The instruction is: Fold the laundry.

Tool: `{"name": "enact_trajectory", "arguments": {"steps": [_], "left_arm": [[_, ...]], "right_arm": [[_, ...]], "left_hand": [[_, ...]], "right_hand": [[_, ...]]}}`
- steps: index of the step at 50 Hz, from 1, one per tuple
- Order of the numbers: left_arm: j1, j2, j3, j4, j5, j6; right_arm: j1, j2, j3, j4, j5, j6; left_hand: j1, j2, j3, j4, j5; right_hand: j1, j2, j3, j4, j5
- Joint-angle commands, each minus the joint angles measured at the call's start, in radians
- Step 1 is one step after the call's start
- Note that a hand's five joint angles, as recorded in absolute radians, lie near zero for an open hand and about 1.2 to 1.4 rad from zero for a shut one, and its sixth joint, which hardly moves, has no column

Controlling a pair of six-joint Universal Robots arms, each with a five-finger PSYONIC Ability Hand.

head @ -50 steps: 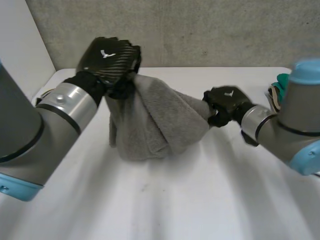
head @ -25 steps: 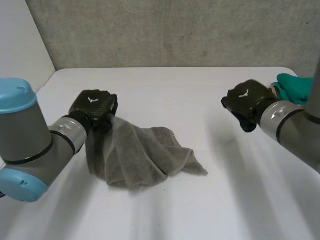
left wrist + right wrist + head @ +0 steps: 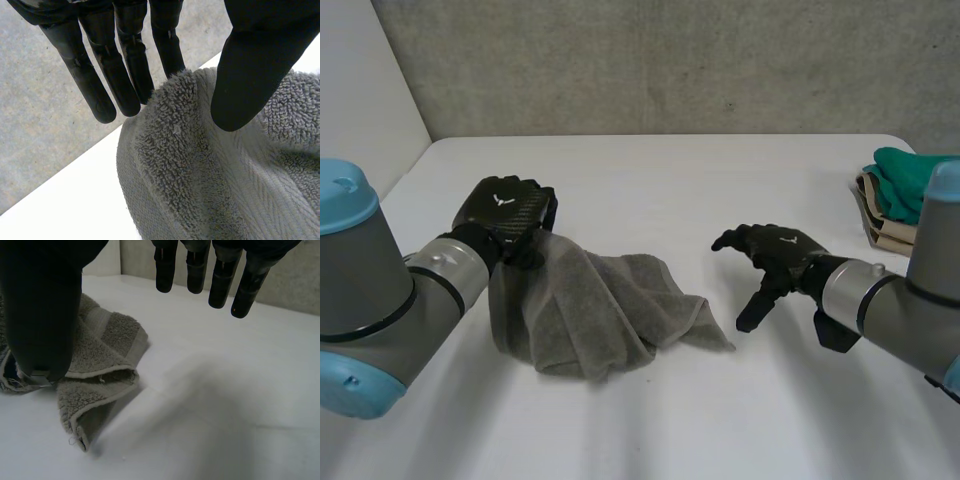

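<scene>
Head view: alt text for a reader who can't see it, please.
The left hand pinches one end of a crumpled grey towel, holding that end above the white table. The right hand, fingers spread, is beside the towel's free corner. Some green and beige cloths lie at the table's right.

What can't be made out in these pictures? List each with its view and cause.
Grey towel, other corners: head view, buried in its own crumpled folds.
Green and beige pile: head view, cut off by the right arm.
Grey towel, far part: right wrist view, behind the thumb of the right hand.
</scene>
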Motion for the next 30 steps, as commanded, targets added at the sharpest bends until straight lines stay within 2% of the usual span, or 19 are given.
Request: {"name": "enact_trajectory", "arguments": {"steps": [1,7,12,19,20,23,24,25,30], "left_arm": [[-0.004,0.008,-0.022,0.008,0.000,0.003],[-0.004,0.009,-0.036,0.009,0.003,0.003],[-0.001,0.009,-0.037,0.009,0.001,0.004],[0.001,0.081,-0.055,0.009,0.001,0.003],[0.001,0.095,-0.059,0.009,0.001,0.001],[0.004,0.156,-0.068,0.008,0.003,-0.008],[0.004,0.173,-0.069,0.008,0.003,-0.008],[0.006,0.190,-0.071,0.008,0.003,-0.009],[0.021,0.285,-0.075,0.006,0.001,-0.011]], "right_arm": [[0.084,0.044,0.015,-0.118,0.011,-0.031],[0.167,0.130,-0.044,-0.134,0.020,-0.142],[0.194,0.195,-0.089,-0.134,0.026,-0.161],[0.253,0.273,-0.167,-0.134,0.080,-0.169],[0.254,0.282,-0.175,-0.134,0.084,-0.170],[0.259,0.311,-0.205,-0.131,0.103,-0.170],[0.259,0.316,-0.218,-0.131,0.110,-0.170],[0.259,0.313,-0.222,-0.131,0.116,-0.169],[0.246,0.235,-0.212,-0.131,0.175,-0.172]], "left_hand": [[0.119,0.121,0.113,0.123,0.119],[0.274,0.277,0.269,0.278,0.274],[0.579,0.582,0.574,0.583,0.579],[0.579,0.582,0.574,0.583,0.579],[0.579,0.582,0.574,0.583,0.579],[0.579,0.582,0.574,0.583,0.579],[0.579,0.582,0.574,0.583,0.579],[0.579,0.582,0.574,0.583,0.579],[0.579,0.582,0.574,0.583,0.579]], "right_hand": [[0.009,-0.017,-0.003,-0.018,-0.004],[0.012,-0.014,0.000,-0.015,-0.001],[0.015,-0.011,0.003,-0.012,0.002],[0.117,0.091,0.105,0.091,0.104],[0.175,0.150,0.164,0.149,0.163],[0.624,0.598,0.612,0.597,0.611],[0.997,0.971,0.986,0.971,0.984],[1.154,1.128,1.142,1.128,1.141],[1.156,1.130,1.144,1.129,1.143]]}}
